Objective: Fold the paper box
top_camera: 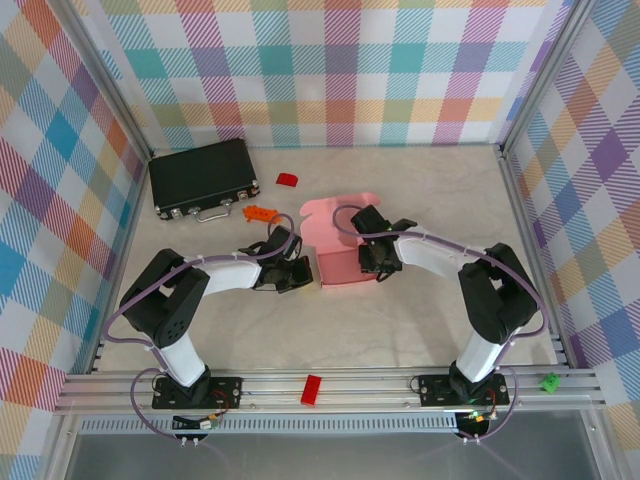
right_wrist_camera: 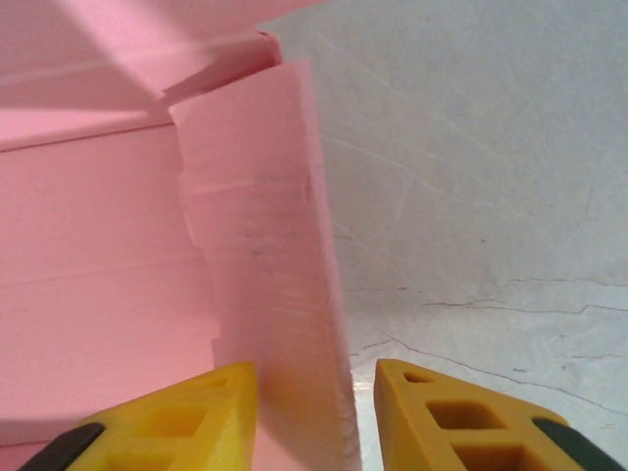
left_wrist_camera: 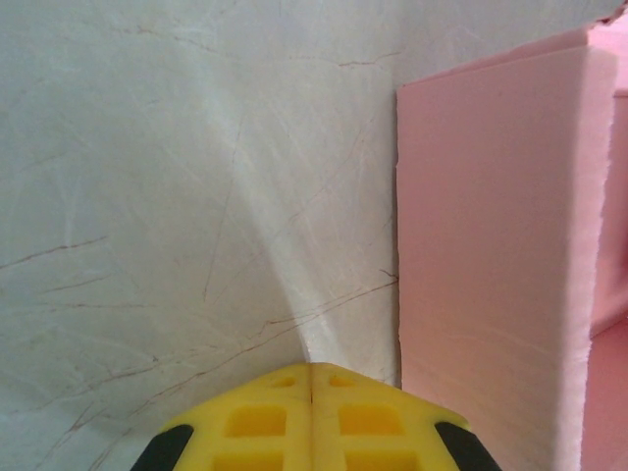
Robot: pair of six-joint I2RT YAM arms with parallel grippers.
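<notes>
Wide bare table [top_camera: 400, 330] in front of and right of the paper box [top_camera: 335, 250]. Blocked behind-left by black case [top_camera: 203, 178], orange piece [top_camera: 258, 213], red block [top_camera: 287, 180]. Hemmed at its 2 side walls by left gripper [top_camera: 305, 279] and right gripper [top_camera: 374, 264].

**Operator:** What colour is the paper box [top_camera: 335, 245]?
**Technician:** Plain pale pink, no print.
**Operator:** And the surroundings?
**Technician:** The bench [top_camera: 400, 320] is off-white with thin brown veining. The walls [top_camera: 330, 60] are multicolour pastel plaid. The case [top_camera: 203, 177] is black, the block [top_camera: 287, 180] red, and the fingers [right_wrist_camera: 461, 417] yellow with black trim.
</notes>
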